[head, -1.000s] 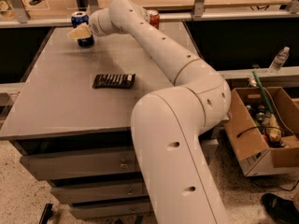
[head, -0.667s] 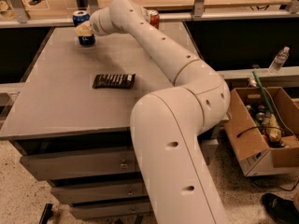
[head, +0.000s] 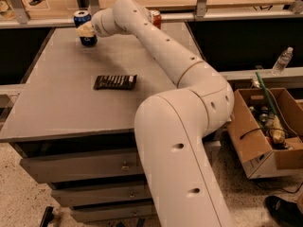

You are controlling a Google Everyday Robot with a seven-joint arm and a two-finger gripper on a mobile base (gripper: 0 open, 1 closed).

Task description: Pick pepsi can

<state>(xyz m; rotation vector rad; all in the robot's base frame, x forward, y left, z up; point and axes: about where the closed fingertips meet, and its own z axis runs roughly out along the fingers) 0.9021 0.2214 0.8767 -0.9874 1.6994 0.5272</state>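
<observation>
The pepsi can [head: 83,21], dark blue with a silver top, stands at the far left of the grey table [head: 57,103]. My gripper [head: 87,31] reaches it from the right at the end of the long white arm [head: 165,46]. One cream finger [head: 85,31] lies across the can's front, and the gripper is shut on the can. The can's base is at or just above the tabletop.
A red Coca-Cola can [head: 156,18] stands at the table's back edge, behind the arm. A dark flat snack packet [head: 115,82] lies mid-table. An open cardboard box [head: 265,131] of clutter and a water bottle [head: 283,60] are to the right. Drawers [head: 80,164] sit below the table.
Almost nothing has moved. The gripper stays at the can, which may have shifted very slightly.
</observation>
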